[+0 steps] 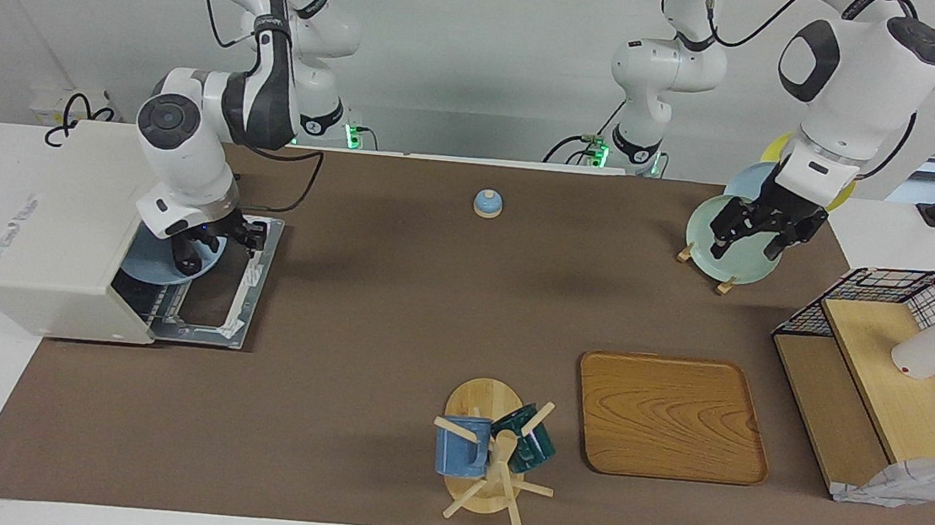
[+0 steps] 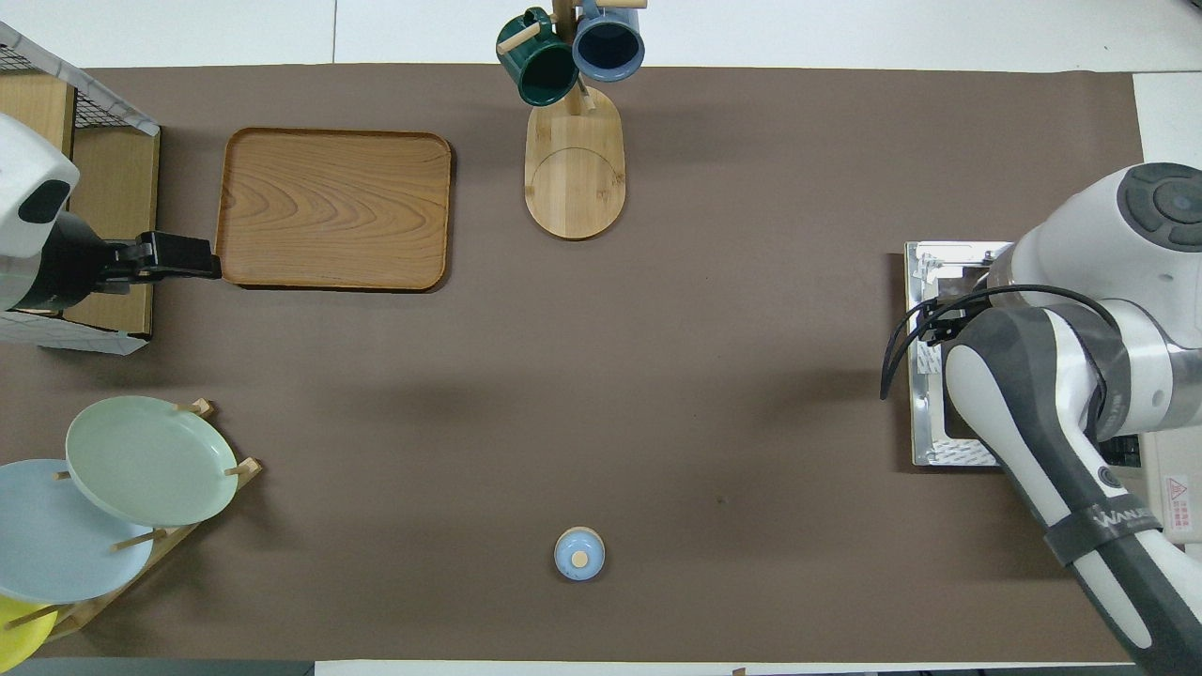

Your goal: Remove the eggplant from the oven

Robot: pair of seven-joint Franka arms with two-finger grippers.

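The white oven [image 1: 54, 252] stands at the right arm's end of the table, its glass door [image 1: 219, 292] dropped flat onto the mat. A blue plate [image 1: 144, 265] sticks out of the oven mouth over the door. My right gripper [image 1: 211, 247] is low over that plate, at the oven mouth. The eggplant is hidden; a dark shape under the gripper cannot be told from a finger. In the overhead view the right arm covers the oven mouth, and only the door frame [image 2: 925, 413] shows. My left gripper [image 1: 748, 245] waits, open and empty, high near the wooden tray's edge.
A plate rack [image 1: 728, 234] with green, blue and yellow plates stands nearest the left arm. A wooden tray [image 1: 670, 416], a mug tree [image 1: 493, 451] with two mugs, a wire basket shelf [image 1: 889, 375] and a small blue bell [image 1: 487, 203] are on the mat.
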